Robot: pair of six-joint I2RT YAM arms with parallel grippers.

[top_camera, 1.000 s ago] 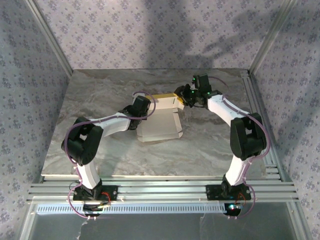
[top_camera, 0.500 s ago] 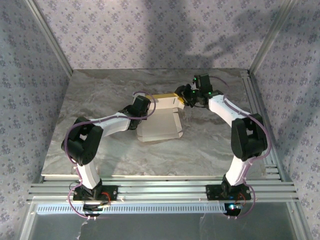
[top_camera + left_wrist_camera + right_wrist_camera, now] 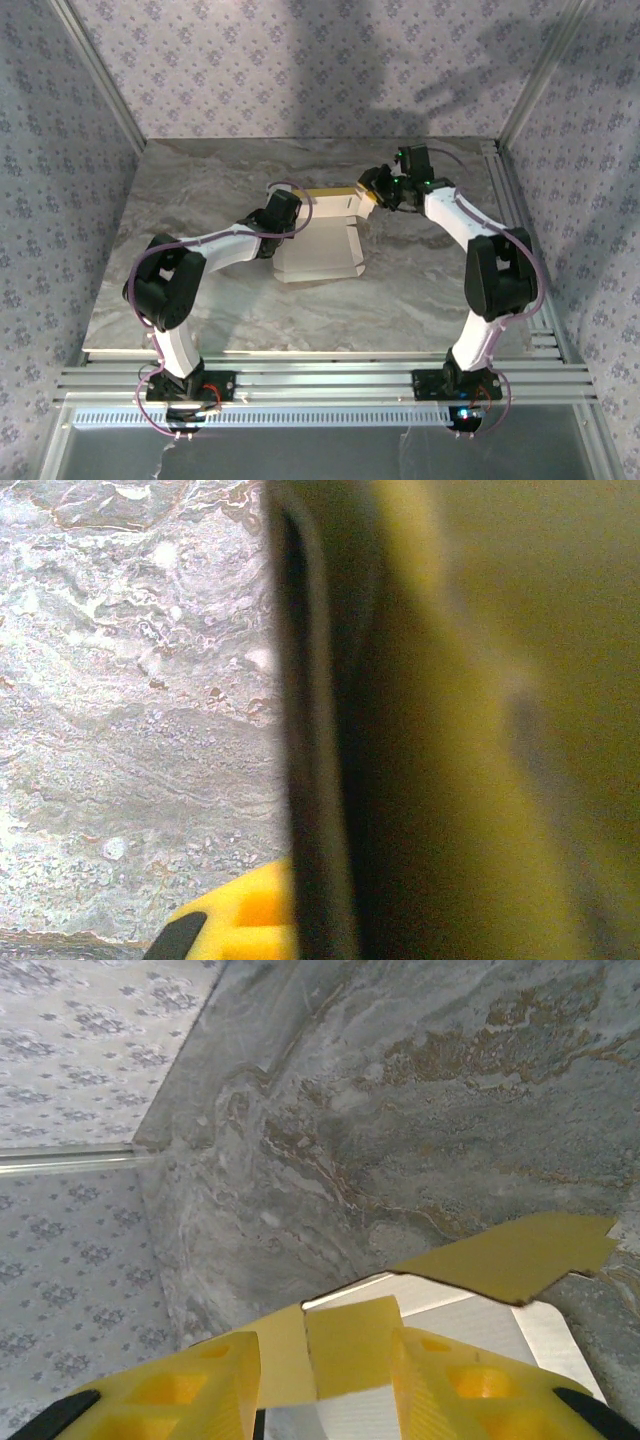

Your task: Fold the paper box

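The paper box (image 3: pixel 322 250) lies half folded mid-table, white side up, with a yellow strip raised along its far edge. My left gripper (image 3: pixel 290 214) is at the box's left edge, shut on an upright yellow panel (image 3: pixel 450 730). That panel stands blurred, very close to the left wrist camera, beside one yellow finger (image 3: pixel 235 920). My right gripper (image 3: pixel 369 192) is at the box's far right corner. In the right wrist view it (image 3: pixel 325 1352) stands open, a small yellow flap (image 3: pixel 350 1345) between its fingers, touching the right one. A second, pointed flap (image 3: pixel 520 1255) sticks out from the white panel's edge, over the marble.
The marble table (image 3: pixel 200 190) has bare room to the left, the right and in front of the box. Patterned walls and aluminium posts close in the back and sides. Aluminium rails (image 3: pixel 320 380) with the arm bases run along the near edge.
My right gripper has shifted slightly right and back, away from the box's corner, and its jaws have eased a touch wider. The left arm and the box have stayed put.
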